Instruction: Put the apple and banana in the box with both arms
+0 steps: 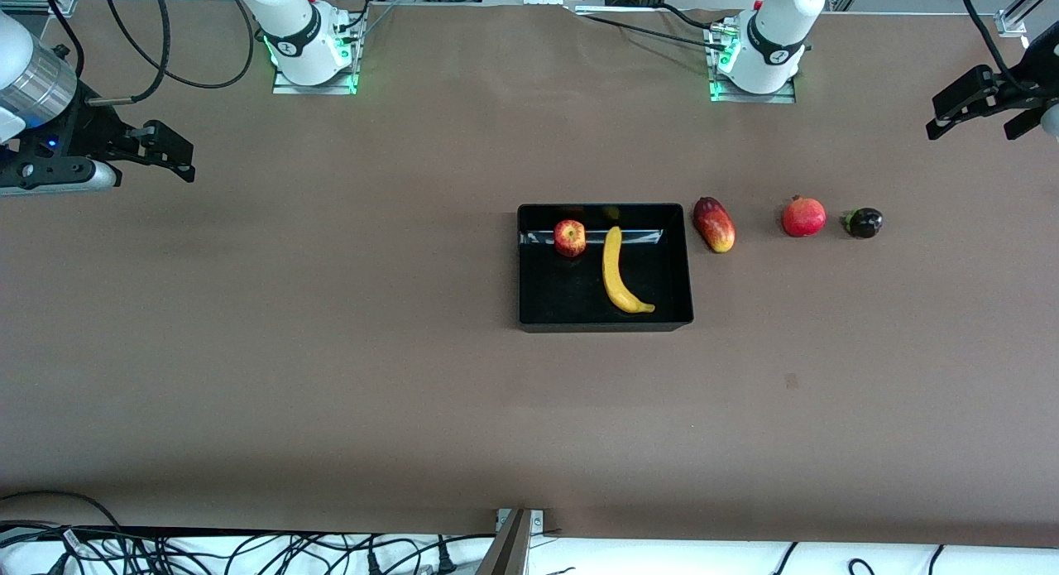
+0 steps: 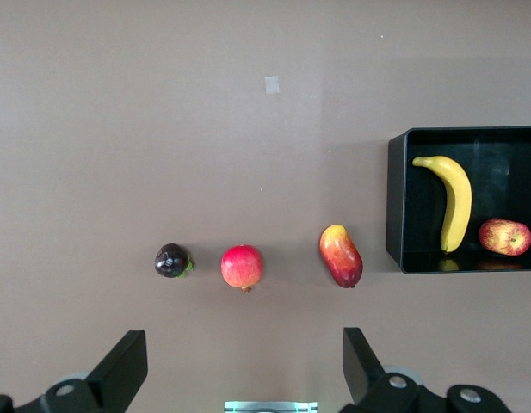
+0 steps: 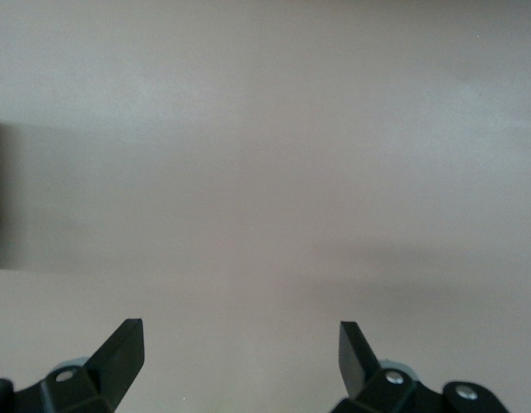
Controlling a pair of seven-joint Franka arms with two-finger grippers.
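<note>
Front view: you see the apple (image 1: 569,237) and banana (image 1: 619,274) lying in the box (image 1: 605,318), well apart from both grippers. Left gripper (image 1: 976,112) and right gripper (image 1: 170,153) hang spread and empty over the 2 table ends.

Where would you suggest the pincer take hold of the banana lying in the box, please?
Probably at mid-length of the banana, coming straight down from above with the fingers across its narrow width. It lies flat in the box, whose low walls hinder a sideways approach, and its middle is clear of the apple.
</note>
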